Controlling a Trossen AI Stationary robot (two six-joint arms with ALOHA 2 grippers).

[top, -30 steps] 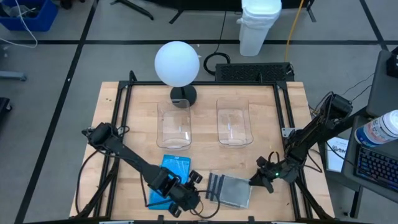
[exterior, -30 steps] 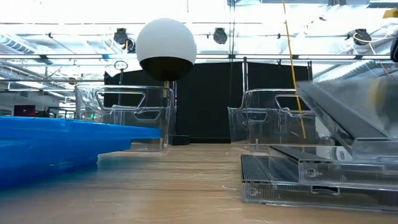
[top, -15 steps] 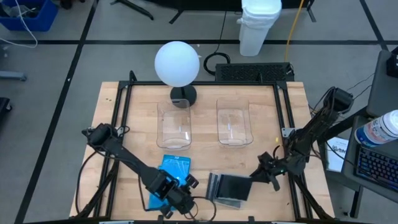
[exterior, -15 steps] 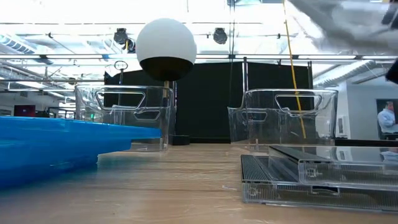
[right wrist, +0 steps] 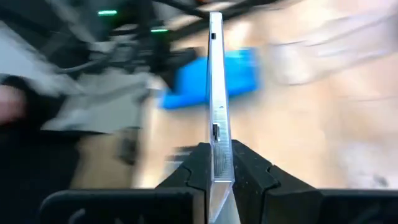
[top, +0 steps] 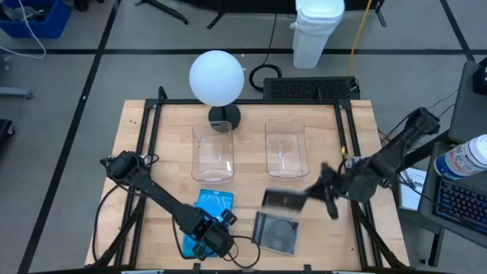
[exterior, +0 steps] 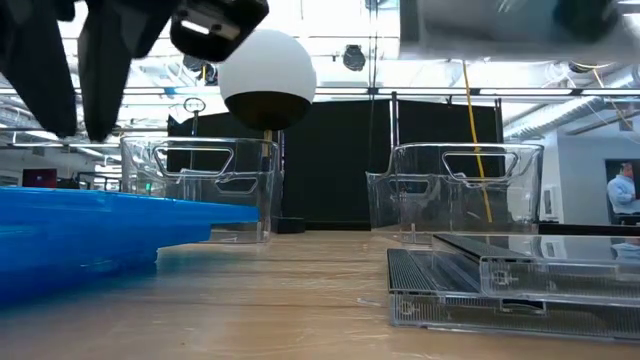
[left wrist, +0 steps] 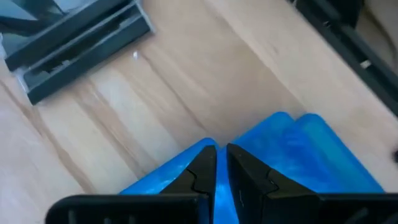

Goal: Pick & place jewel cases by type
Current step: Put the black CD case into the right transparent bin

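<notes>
Blue jewel cases (top: 207,207) lie stacked near the table's near edge, and they also show in the low view (exterior: 90,235) and the left wrist view (left wrist: 298,149). My left gripper (top: 222,224) (left wrist: 217,165) hovers just above them, slightly open, touching nothing. Clear cases with a black spine (top: 275,230) (exterior: 500,285) rest flat on the table. My right gripper (top: 313,194) (right wrist: 216,165) is shut on another clear case (top: 283,199), raised in front of the right tub (top: 285,148). My right gripper pinches the clear case by its right-hand edge (right wrist: 216,140) between the two fingers (right wrist: 249,171), which come from the table's right. The case is lifted clear and sticks out from the fingers toward the table's left. It shows edge-on in the wrist view.
Two clear tubs stand side by side mid-table, the left tub (top: 213,152) and the right one. A white globe lamp (top: 217,76) stands at the far edge behind the left tub. A black frame (top: 152,137) runs along the table's sides. Bare wood lies between tubs and cases.
My right gripper has raised the top clear case off the stack and carried it up and toward the far edge, so it now hangs clear near the right tub. The lower clear cases stayed put. My left gripper has shifted slightly over the blue cases and now shows in the low view.
</notes>
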